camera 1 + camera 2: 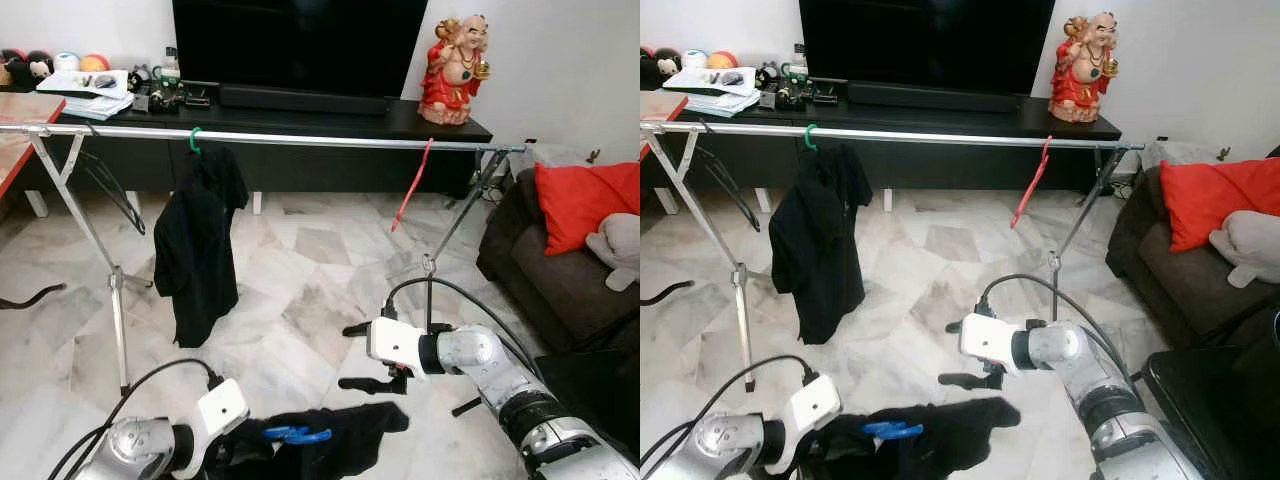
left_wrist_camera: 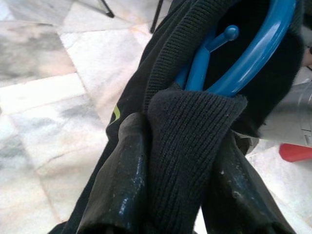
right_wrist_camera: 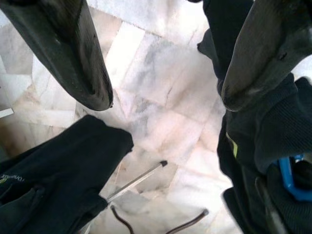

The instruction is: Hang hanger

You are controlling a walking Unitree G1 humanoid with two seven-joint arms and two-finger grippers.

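Black shirt on its blue hanger (image 1: pixel 296 434) sits pinched in our left gripper (image 2: pixel 183 161), low before the clothes rail (image 1: pixel 300 137).
Our right gripper (image 1: pixel 368 357) hovers beside it, fingers wide; next we judge a lift to hook the rail.

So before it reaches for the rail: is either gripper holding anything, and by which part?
The left gripper pinches the black garment by its ribbed collar, beside the blue hanger. The right gripper is open, holding nothing.

A pale marbled tile floor (image 1: pixel 300 290) carries a silver metal clothes rail (image 1: pixel 300 137) on splayed legs, running nine to three o'clock. At twelve stands a long black TV cabinet (image 1: pixel 300 150); at three, a dark brown sofa (image 1: pixel 520 260).
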